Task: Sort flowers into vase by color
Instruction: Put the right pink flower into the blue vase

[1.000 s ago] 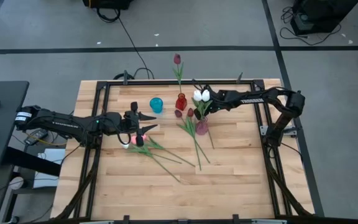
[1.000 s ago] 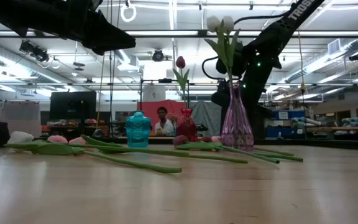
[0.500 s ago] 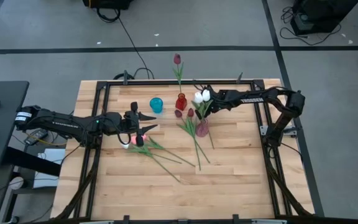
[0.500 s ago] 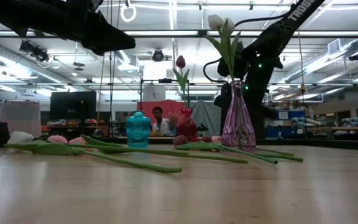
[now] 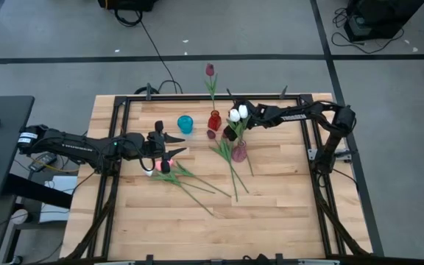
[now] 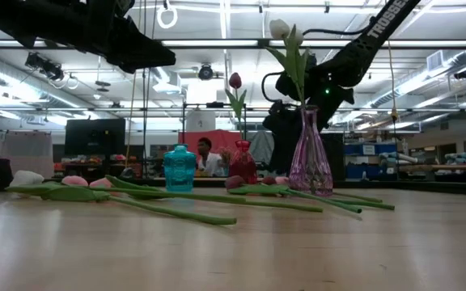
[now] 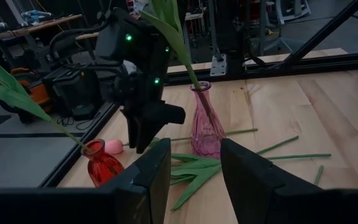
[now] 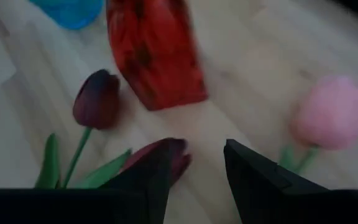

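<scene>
My right gripper (image 8: 201, 152) hangs open, tipped down over two dark red flowers (image 8: 97, 98) that lie on the table beside the red vase (image 8: 157, 56). One dark red head (image 8: 166, 158) lies right by one finger; whether they touch, I cannot tell. The red vase (image 5: 214, 120) holds one dark red flower (image 5: 210, 69). The pink vase (image 5: 238, 151) holds white flowers (image 5: 234, 114). The blue vase (image 5: 185, 124) stands left of the red one. Pink flowers (image 5: 153, 165) lie below my left gripper (image 5: 174, 145), which waits open and level above the table.
Several long green stems (image 5: 205, 188) lie fanned across the middle of the table, from the pink heads toward the pink vase. One pink flower head (image 8: 331, 112) lies close to the red vase. The near half of the table is bare wood.
My right gripper has moved toward the table's left edge, from behind the pink vase to the dark red flowers by the red vase. It has tipped its fingers further down and rolled. Its fingers stay open.
</scene>
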`<state>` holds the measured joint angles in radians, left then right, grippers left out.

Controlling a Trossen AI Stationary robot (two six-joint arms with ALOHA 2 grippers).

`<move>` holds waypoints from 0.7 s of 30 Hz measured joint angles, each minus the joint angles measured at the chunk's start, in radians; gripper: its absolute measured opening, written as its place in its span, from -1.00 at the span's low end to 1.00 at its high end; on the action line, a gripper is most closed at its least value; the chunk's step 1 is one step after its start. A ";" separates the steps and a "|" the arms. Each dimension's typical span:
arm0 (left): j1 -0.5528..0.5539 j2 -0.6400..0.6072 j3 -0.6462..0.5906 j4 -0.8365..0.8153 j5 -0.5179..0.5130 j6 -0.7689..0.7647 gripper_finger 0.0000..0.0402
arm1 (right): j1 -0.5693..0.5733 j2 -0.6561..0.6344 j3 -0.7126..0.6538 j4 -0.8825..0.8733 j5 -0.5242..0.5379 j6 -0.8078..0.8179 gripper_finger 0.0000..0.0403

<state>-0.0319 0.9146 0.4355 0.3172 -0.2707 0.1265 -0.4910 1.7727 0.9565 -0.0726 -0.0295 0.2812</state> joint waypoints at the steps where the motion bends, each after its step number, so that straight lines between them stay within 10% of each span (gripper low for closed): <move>1: 0.000 0.000 0.000 0.000 0.000 0.000 -0.27 | -0.007 0.007 0.000 -0.002 -0.001 0.000 -0.21; 21: 0.000 0.000 0.000 0.002 0.000 0.000 -0.27 | -0.070 -0.029 -0.001 -0.483 0.241 0.138 -0.21</move>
<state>-0.0319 0.9146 0.4355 0.3195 -0.2707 0.1261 -0.5606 1.7433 0.9558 -0.5556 0.2117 0.4191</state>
